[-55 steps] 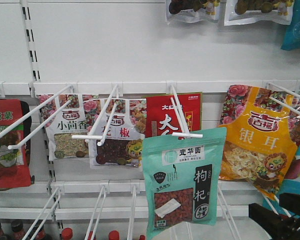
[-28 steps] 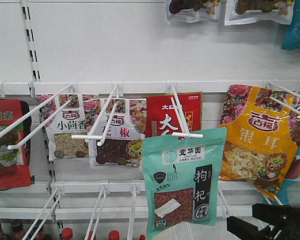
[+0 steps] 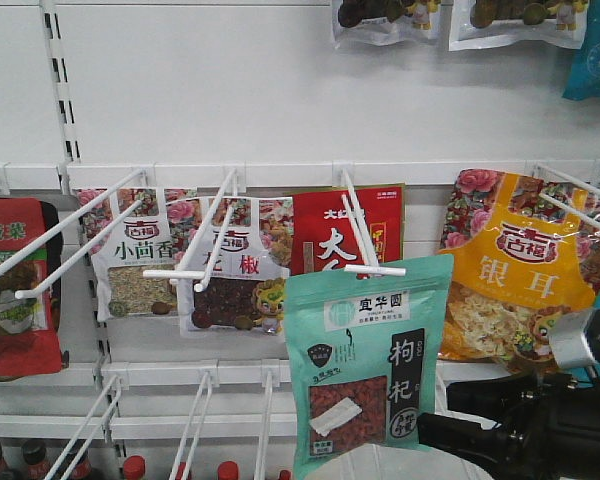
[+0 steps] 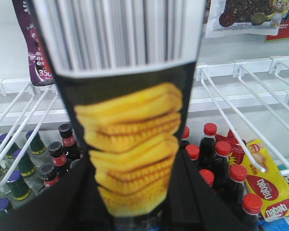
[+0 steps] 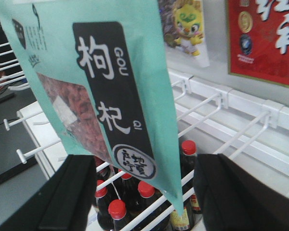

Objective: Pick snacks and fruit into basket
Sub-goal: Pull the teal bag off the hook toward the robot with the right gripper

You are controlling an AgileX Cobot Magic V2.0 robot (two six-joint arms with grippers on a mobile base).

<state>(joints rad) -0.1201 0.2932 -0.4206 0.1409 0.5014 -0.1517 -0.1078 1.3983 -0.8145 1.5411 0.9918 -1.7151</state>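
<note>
The snacks, a mint-green pouch (image 3: pixel 365 370) with a black label strip and a window of red berries, hang from a white peg (image 3: pixel 365 245). In the right wrist view the pouch (image 5: pixel 106 91) fills the upper left, its lower corner dipping between the fingers of my open right gripper (image 5: pixel 144 192) without touching them. From the front, the right gripper (image 3: pixel 460 412) sits just beside the pouch's lower right. My left gripper (image 4: pixel 135 207) is shut on a tall black pack printed with yellow wafers (image 4: pixel 130 144). The fruit and the basket are out of view.
A red pouch (image 3: pixel 345 230) hangs behind the mint one and an orange-yellow pouch (image 3: pixel 520 280) hangs to its right. White wire pegs (image 5: pixel 207 154) jut out from the shelf. Red-capped dark bottles (image 5: pixel 116 209) stand below, with yellow packets (image 4: pixel 267 187) beside them.
My right arm has come in from the bottom right corner, moving left and upward until its fingers are beside the mint pouch's lower edge. The pouch hangs as before.
</note>
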